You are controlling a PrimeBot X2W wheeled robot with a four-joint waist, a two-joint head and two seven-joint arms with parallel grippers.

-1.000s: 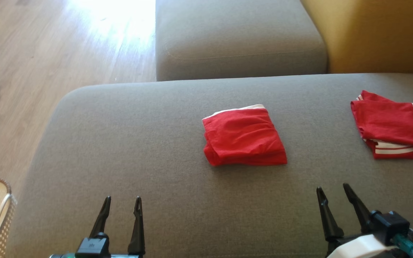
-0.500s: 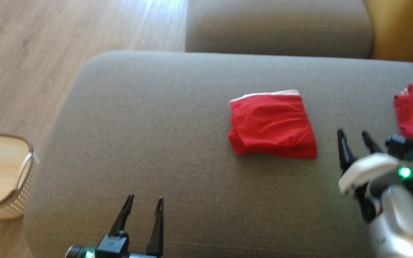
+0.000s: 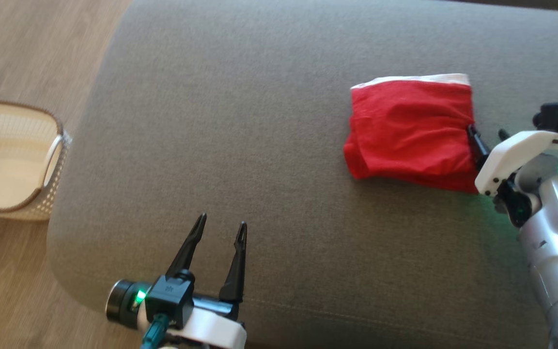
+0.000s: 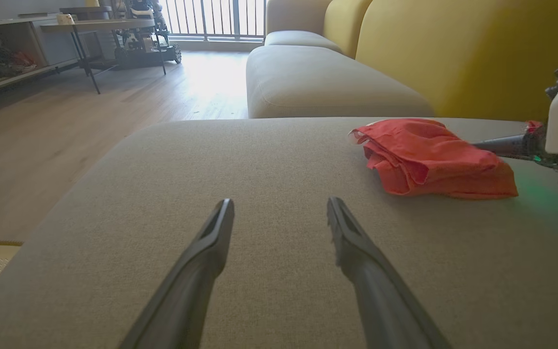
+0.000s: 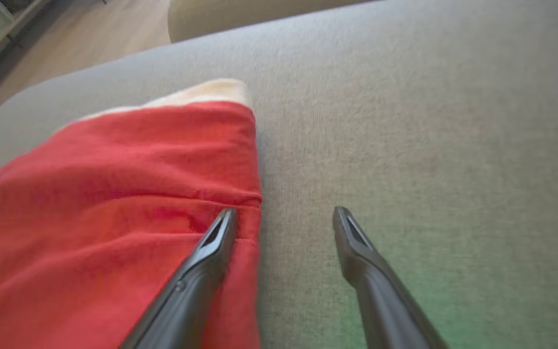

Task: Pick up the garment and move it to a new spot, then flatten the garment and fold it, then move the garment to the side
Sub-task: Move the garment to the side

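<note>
Red folded garment [image 3: 410, 131], one, lies on grey cushion [image 3: 235, 121]. Two grippers, jaws spread: right gripper [image 3: 486, 132] straddles garment's right edge, fingers [image 3: 475, 140] partly hidden; left gripper [image 3: 221, 225] well apart. One basket [image 3: 56, 145], cropped.

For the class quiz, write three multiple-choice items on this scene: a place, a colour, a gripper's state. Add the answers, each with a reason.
1. Where does the basket stand? A) on the floor, left of the sofa cushion B) on the cushion C) between the grippers
2. What colour is the strip along the far edge of the folded red garment? A) blue B) white C) black
3. How is the right gripper? A) shut on cloth B) holding the basket C) open, at the garment's right edge
Answers: 1 A, wood flooring lies under it; 2 B, a white band borders the red; 3 C, its fingers stand apart, one over the cloth.
</note>
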